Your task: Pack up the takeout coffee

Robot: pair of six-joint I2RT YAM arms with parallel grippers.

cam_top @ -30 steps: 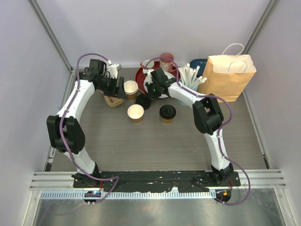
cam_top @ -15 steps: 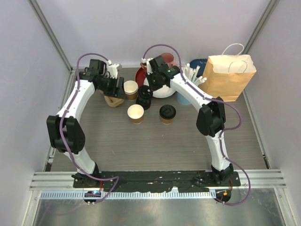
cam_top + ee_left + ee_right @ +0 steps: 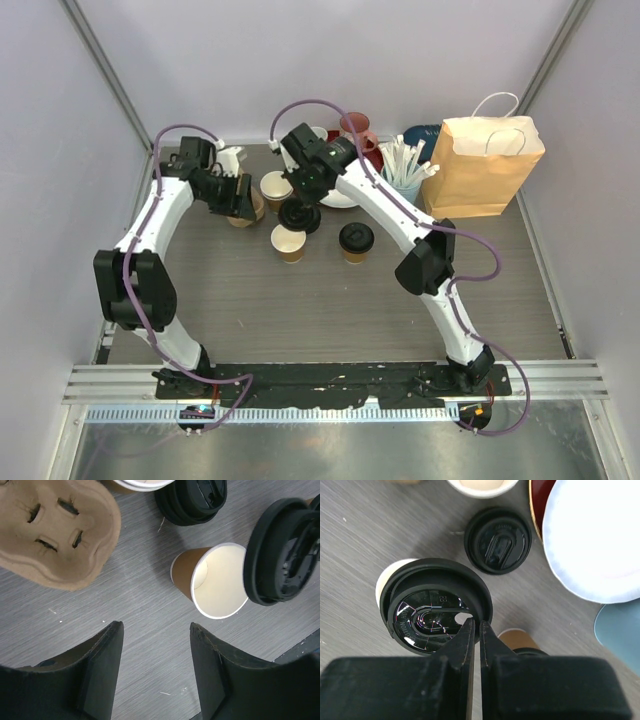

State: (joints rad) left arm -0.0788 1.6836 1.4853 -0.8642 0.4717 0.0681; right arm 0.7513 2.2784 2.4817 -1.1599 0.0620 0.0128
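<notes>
My right gripper (image 3: pixel 475 625) is shut on the rim of a black lid (image 3: pixel 435 612) and holds it just above an open tan cup (image 3: pixel 381 582). In the top view that lid (image 3: pixel 296 214) hangs over the cup (image 3: pixel 288 243). The left wrist view shows the same cup (image 3: pixel 217 580) with the held lid (image 3: pixel 280 555) beside it. A second open cup (image 3: pixel 275 188) stands behind, and a lidded cup (image 3: pixel 355 240) to the right. More black lids (image 3: pixel 497 540) lie on the table. My left gripper (image 3: pixel 155 630) is open and empty, beside the cardboard carrier (image 3: pixel 55 530).
A brown paper bag (image 3: pixel 485 165) stands at the back right. A light-blue cup of straws (image 3: pixel 405 165), a white plate (image 3: pixel 592 540) on a red one, and a pink mug (image 3: pixel 355 128) crowd the back. Grey walls close both sides.
My right gripper took a black lid off the table and carried it left, over the front open cup. My left gripper barely moved and stayed beside the carrier.
</notes>
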